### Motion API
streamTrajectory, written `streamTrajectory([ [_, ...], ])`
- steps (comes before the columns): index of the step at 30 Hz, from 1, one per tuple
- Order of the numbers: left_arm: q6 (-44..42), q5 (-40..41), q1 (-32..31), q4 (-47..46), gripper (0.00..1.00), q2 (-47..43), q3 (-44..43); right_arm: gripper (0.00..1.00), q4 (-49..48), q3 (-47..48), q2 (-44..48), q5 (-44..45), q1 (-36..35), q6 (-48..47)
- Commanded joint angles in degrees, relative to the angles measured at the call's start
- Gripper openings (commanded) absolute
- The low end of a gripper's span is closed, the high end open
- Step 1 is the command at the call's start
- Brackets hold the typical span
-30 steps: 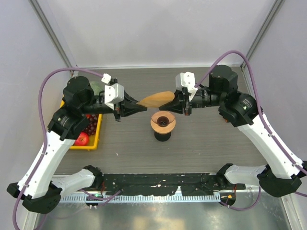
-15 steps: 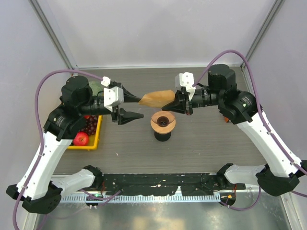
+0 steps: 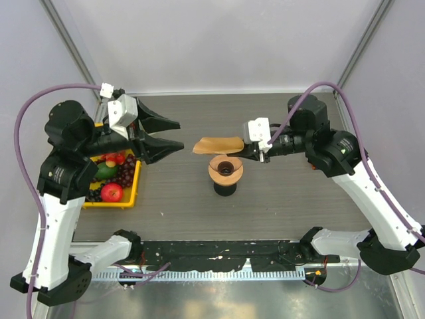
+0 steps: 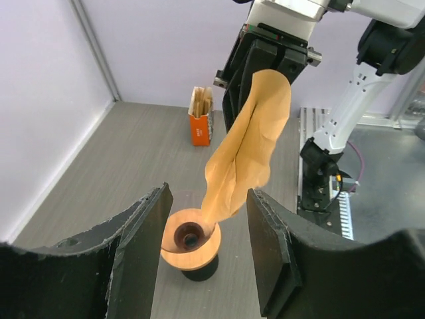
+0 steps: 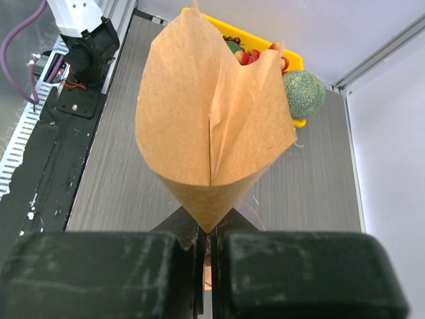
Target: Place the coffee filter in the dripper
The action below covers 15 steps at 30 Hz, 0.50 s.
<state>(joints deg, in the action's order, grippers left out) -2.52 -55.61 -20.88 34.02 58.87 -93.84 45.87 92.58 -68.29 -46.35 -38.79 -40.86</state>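
The coffee filter [image 3: 218,144] is a tan paper cone, held in the air by its pointed end in my right gripper [image 3: 248,152], which is shut on it. It hangs just above and behind the dripper [image 3: 226,170], an orange-brown funnel on a dark base at the table's middle. In the right wrist view the filter [image 5: 212,126] fans open above the closed right gripper [image 5: 209,247]. My left gripper [image 3: 178,134] stands open to the left, apart from the paper. Its view shows the filter [image 4: 249,146] and the dripper [image 4: 192,238] between its spread fingers [image 4: 143,246].
A yellow tray [image 3: 136,183] of fruit sits at the left under the left arm, with a green ball [image 5: 303,93] at its far end. An orange box [image 4: 200,121] of filters stands on the table's right side. Frame posts stand at the back corners.
My left gripper opened, let go of the filter and pulled back to the left. The right gripper kept the filter and swung it closer over the dripper.
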Motion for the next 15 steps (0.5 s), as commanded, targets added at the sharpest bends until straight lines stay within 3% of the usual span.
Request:
streamTrajectory([
  [1,5.17,-1.08,-0.73,-0.98,0.57,2.56,-2.66,0.05,-0.25,1.12,0.88,2.13,-3.04,-5.45],
  [9,-1.16,2.88,-6.00,5.53,0.60,4.32,-2.05,0.05,-1.83,2.08,0.44,5.56,-5.33,-5.63],
  [15,-1.87,6.57,-9.08,4.92,0.59,5.29,-0.20,0.05,-2.80,1.47,1.14,8.55,-7.27,-7.48],
])
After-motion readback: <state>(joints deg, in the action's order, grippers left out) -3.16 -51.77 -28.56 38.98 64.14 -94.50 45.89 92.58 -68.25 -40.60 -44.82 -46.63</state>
